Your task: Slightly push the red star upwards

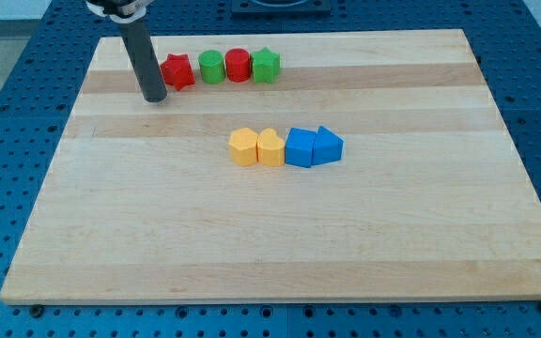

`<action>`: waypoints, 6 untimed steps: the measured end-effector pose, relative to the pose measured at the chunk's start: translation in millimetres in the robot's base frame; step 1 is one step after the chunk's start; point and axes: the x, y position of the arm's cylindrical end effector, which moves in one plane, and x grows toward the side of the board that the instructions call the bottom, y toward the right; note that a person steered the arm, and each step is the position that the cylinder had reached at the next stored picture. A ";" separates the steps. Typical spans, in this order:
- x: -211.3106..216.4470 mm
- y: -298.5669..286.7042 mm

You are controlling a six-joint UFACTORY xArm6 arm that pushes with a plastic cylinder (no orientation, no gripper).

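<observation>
Camera view: my tip (154,98) partly hides red star (178,71).

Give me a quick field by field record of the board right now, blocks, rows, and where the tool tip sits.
top row, view's left to right: red star, green cylinder, red cylinder, green star
middle row, left to right: yellow block, yellow heart, blue cube, blue block
my tip: at the red star's left, slightly below it; contact unclear
surface: wooden board
</observation>
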 end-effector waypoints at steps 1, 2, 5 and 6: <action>-4.5 0.0; -8.7 0.0; -16.5 0.0; -18.4 0.0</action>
